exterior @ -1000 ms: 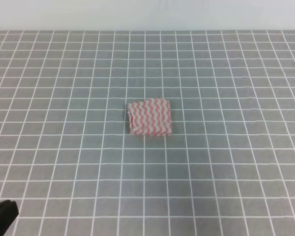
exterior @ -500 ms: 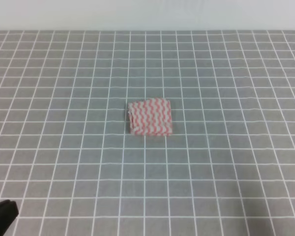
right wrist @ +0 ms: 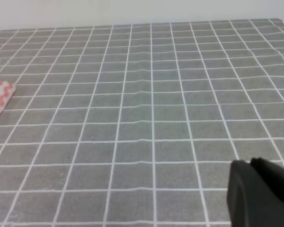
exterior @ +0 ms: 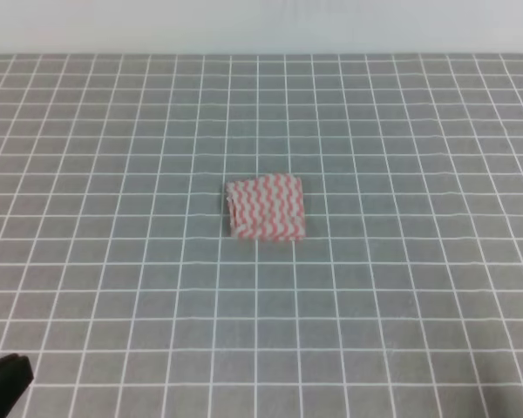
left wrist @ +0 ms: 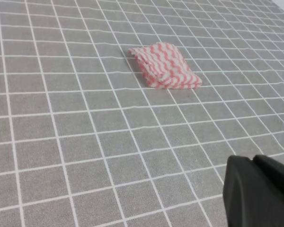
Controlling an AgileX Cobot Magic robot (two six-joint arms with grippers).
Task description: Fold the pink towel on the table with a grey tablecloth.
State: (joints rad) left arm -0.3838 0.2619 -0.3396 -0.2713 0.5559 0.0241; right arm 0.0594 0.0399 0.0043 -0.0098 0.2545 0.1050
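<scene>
Towel: I see the pink towel [exterior: 265,207] lying as a small, compact, layered packet on the table with a grey tablecloth [exterior: 401,139]. It looks folded already, so I judge the task is at or near its end.

Towel place: it sits about mid-table, flat, with stacked edges showing along its left side in the high view.

Left gripper: my left gripper [left wrist: 260,194] shows only as a dark block at the lower right corner of its wrist view, and as a dark tip at the bottom left corner of the high view. I cannot tell whether its jaws are wide or narrow. It holds nothing that I can see.

Right gripper: my right gripper [right wrist: 261,194] is likewise a dark mass at the lower right of its own view; its opening cannot be made out, and it does not appear in the high view.

Key relation: from the left gripper the towel lies ahead and well apart. In the right wrist view only a corner of the towel [right wrist: 0,97] peeps in at the far left edge.

Nearer arm: I judge the left arm has the better line to the towel, should any tidying be needed.
</scene>
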